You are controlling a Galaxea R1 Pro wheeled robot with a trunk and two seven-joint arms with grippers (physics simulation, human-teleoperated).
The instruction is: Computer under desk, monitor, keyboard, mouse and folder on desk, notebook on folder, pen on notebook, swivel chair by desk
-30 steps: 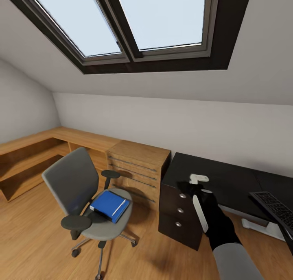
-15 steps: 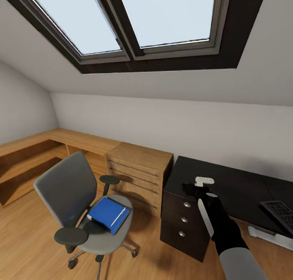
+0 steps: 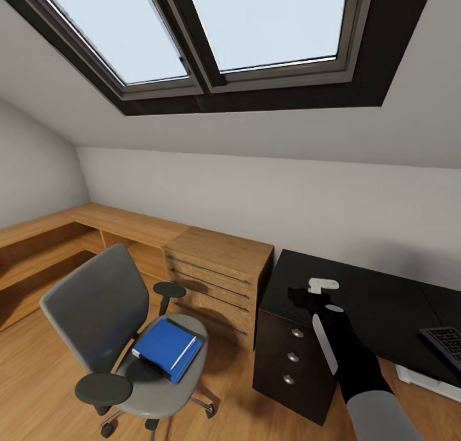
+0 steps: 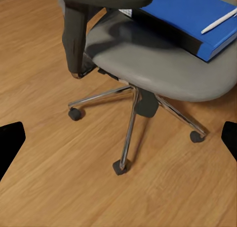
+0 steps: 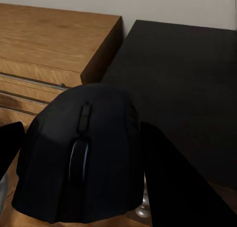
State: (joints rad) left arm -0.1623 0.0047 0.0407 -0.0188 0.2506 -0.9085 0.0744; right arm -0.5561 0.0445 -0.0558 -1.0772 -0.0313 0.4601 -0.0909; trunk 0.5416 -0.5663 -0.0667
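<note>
Arm on your right reaches over the glossy black desk point(image 3: 384, 300), its gripper point(image 3: 312, 298) clamping the small black rounded mouse point(image 5: 79, 158) (left gripper point(image 4: 118, 143) spread wide).

head high, left wrist low, both on swivel chair point(image 3: 121, 326)

The swivel chair point(image 3: 121, 338) stands on the wooden floor point(image 3: 38, 377) and carries the blue folder point(image 3: 165, 346) on its seat, a pen point(image 3: 184, 353) lying on top. The glossy black desk point(image 3: 378, 300) (beside a light wooden chest of drawers point(image 3: 214, 274)) bears the keyboard point(image 3: 445, 344) at its right.
</note>
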